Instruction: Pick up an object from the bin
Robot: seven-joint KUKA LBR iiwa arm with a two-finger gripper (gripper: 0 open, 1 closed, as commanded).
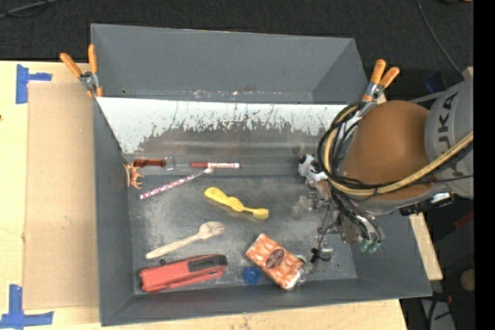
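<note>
Shows the gripper (318,248) low at right in the grey bin (224,67), just beside an orange-patterned packet (272,260) (opening: cannot tell), nothing visibly held, pick not yet made.

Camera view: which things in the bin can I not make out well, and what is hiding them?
- Right side of the bin: its floor is covered by the arm's orange cover and cables.
- White thing at the cover's left edge: partly behind cables, kind unclear.
- Small blue round thing: too small to name, tucked against the orange packet.
- Gripper: dark among wires; what lies under it is unclear.
</note>
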